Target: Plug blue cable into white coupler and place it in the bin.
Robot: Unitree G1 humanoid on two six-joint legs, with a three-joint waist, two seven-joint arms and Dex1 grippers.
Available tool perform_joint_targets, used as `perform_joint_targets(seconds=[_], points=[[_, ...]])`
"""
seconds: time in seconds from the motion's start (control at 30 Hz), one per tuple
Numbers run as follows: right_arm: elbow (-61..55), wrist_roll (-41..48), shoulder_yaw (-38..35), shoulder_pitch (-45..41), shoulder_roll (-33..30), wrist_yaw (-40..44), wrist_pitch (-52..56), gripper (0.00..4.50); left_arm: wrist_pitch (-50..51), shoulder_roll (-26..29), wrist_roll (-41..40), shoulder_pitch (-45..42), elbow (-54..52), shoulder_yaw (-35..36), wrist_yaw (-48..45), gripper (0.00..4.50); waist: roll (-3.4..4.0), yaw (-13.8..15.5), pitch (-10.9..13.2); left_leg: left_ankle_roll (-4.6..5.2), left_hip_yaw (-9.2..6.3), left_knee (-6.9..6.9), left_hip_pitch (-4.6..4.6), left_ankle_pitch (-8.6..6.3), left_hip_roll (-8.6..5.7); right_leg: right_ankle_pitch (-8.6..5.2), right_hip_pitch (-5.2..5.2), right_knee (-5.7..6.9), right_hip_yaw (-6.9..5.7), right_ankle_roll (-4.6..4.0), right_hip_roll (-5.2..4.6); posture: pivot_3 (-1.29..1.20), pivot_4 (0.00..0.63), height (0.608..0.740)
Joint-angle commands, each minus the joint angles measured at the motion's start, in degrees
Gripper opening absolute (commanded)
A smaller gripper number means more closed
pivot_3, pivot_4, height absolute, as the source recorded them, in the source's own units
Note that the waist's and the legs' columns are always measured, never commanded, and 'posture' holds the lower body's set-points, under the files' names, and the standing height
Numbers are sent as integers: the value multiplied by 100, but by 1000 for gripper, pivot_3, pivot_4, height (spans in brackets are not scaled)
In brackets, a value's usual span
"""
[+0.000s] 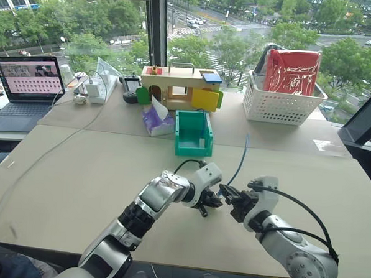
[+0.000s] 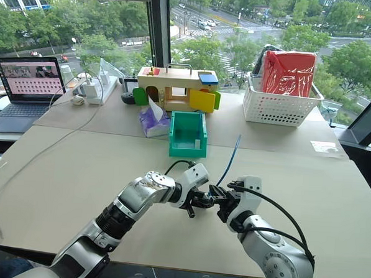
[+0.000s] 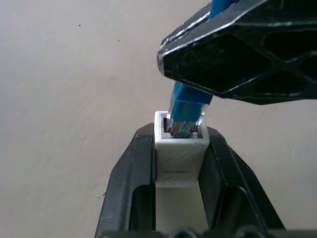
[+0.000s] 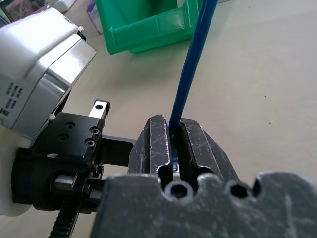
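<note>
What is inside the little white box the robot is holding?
The blue cable's plug tip sits in the white coupler's socket opening, with the left hand clamping the coupler. How deep the plug goes is hidden by the coupler's walls.

A beige table [image 1: 78,171] fills the frame's middle; windows [image 1: 73,21] across the top show daylit trees and streets, split by a dark frame post [image 1: 156,25]; laptop [image 1: 28,84] upper left.
</note>
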Motion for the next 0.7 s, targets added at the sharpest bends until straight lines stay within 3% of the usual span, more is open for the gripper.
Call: perform_joint_targets(seconds=[0.03,0.23,0.4,0.47,0.7], points=[[933,-435,919,294,-139,344,560,0,56,71,11,34,-165,111,231,681,-11,-7,-20,0,0,-5,9,0,1,-3,4,1,-1,-5,1,0,150,733],[1256,-1026,1145,272,-250,741,412,0,70,141,-5,68,-235,73,290,681,-30,-64,-68,0,-1,-17,28,0,11,-14,12,4,-3,-23,10,0,150,733],[1069,-1000,762,182,-57,929,306,0,-27,166,-61,105,-278,134,290,681,-31,-96,-75,-1,-2,-17,33,-1,12,-19,16,4,-4,-31,10,0,150,733],[839,-799,373,85,-40,982,331,0,-70,277,-227,168,-394,201,85,1708,-28,-111,-72,-1,-2,-17,29,-1,11,-19,11,7,-4,-31,10,0,150,733],[219,821,-1292,-552,110,435,937,0,-814,831,-563,391,-551,537,-461,4336,29,-106,6,-1,-3,-18,-5,0,10,-15,-17,9,-3,-26,10,0,150,733]])
